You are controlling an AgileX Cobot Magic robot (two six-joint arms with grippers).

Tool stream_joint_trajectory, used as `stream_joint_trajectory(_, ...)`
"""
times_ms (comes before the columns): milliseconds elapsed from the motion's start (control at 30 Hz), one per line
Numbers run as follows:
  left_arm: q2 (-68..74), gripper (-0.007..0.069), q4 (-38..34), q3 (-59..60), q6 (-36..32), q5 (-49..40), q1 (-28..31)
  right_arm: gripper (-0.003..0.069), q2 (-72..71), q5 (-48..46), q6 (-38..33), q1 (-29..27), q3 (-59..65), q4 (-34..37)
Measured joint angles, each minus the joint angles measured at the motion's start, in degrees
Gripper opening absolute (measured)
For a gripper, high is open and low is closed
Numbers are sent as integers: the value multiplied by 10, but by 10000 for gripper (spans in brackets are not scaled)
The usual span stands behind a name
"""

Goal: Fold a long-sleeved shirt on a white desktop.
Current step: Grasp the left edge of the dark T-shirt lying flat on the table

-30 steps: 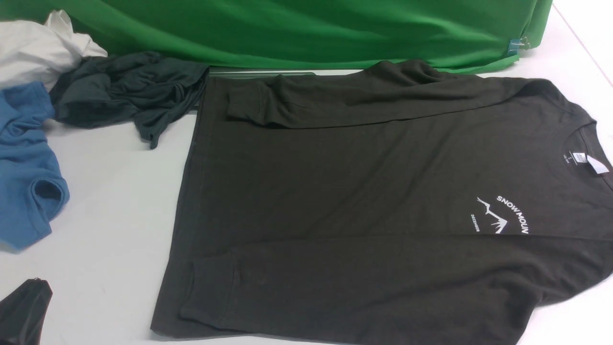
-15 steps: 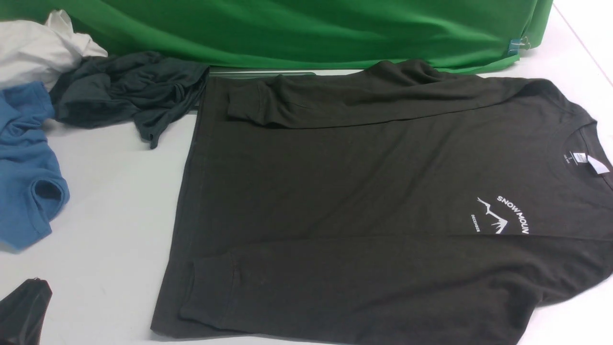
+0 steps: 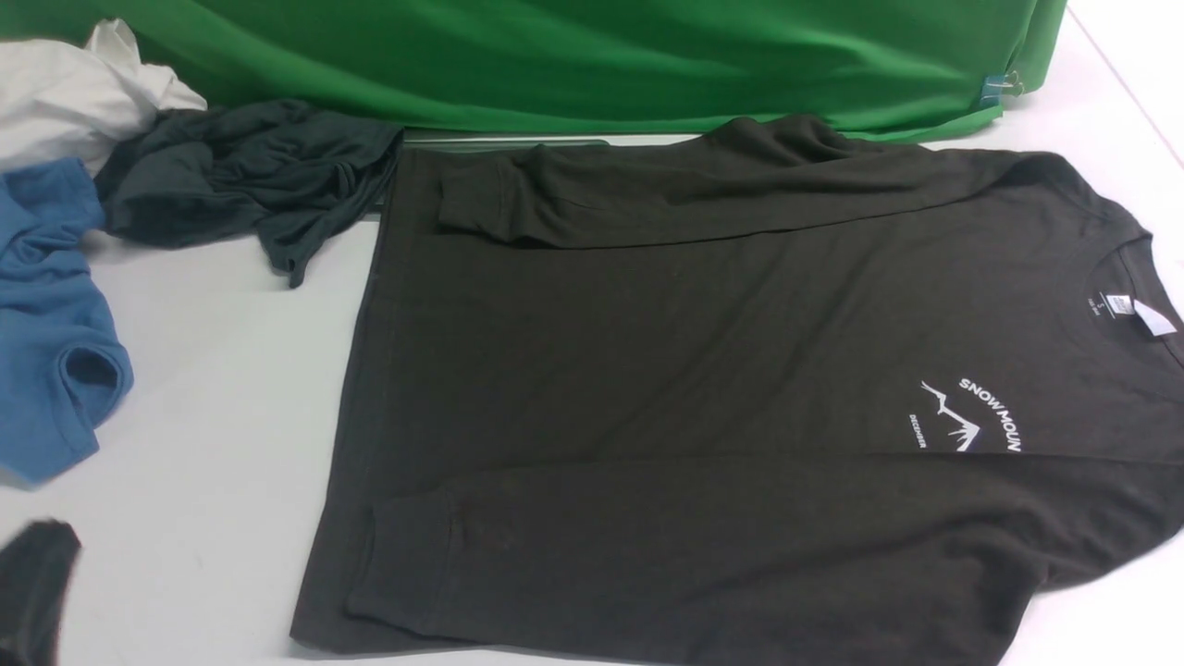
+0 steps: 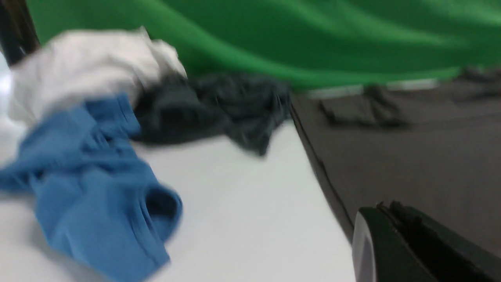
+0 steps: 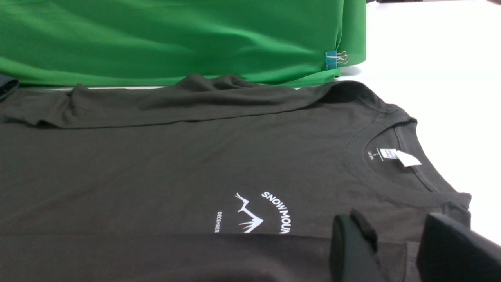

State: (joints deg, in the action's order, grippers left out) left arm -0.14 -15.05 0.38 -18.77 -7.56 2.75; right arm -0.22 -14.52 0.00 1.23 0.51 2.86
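The white surface [image 3: 213, 388] fills the lower left and the right edge of the front frame, with the green cloth [image 3: 592, 55] hung across the top, both as they were a second ago. The long-sleeved shirt [image 3: 721, 370] lies flat on the surface over the centre and right of the frame, neck toward the right edge and hem toward the left. One sleeve is folded along its upper edge and the other along its lower edge. It has not shifted, and no crease looks altered. At the left edge the blue garment [image 3: 46, 342], the white garment [image 3: 65, 102] in the upper left corner and the slate-grey garment [image 3: 240, 176] beside it sit crumpled in the same heap as before, the grey one touching the shirt's upper left corner. The one change is in the lower left corner. The left gripper [image 3: 42, 546], sharp-edged half a second ago, is now a motion-blurred dark shape sitting slightly higher and nearer the frame's edge. Its fingers are clenched together on nothing and clear of the shirt. The right gripper [image 5: 395, 219] shows only in its wrist view, its fingers spread apart and empty above the shirt near the collar. The white mountain print [image 3: 971, 416], the neck label [image 3: 1152, 319] and the blue binder clip [image 3: 1004, 86] on the cloth are unchanged.
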Motion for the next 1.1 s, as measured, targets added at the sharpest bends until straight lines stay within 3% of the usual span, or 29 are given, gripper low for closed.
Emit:
stream_joint_trajectory(167, 0, 20, -56, 0, 61, 82, 0, 240, 0, 0, 0, 0, 0, 0)
stream_joint_trajectory(300, 0, 20, -114, 0, 180, 150, 0, 240, 0, 0, 0, 0, 0, 0)
stream_joint_trajectory(600, 0, 20, -120, 0, 223, 144, 0, 240, 0, 0, 0, 0, 0, 0)
stream_joint_trajectory(767, 13, 20, -121, -40, 246, 63, 0, 240, 0, 0, 0, 0, 0, 0)
stream_joint_trajectory(833, 45, 20, -123, -100, 228, -34, 0, 240, 0, 0, 0, 0, 0, 0)
stream_joint_trajectory(867, 45, 20, -122, -105, 225, -34, 0, 240, 0, 0, 0, 0, 0, 0)
stream_joint_trajectory(933, 100, 20, -134, -173, 146, -160, 0, 240, 0, 0, 0, 0, 0, 0)
stream_joint_trajectory(967, 100, 20, -134, -178, 146, -160, 0, 240, 0, 0, 0, 0, 0, 0)
stream_joint_trajectory(1100, 205, 20, -171, -259, 21, -331, 0, 240, 0, 0, 0, 0, 0, 0)
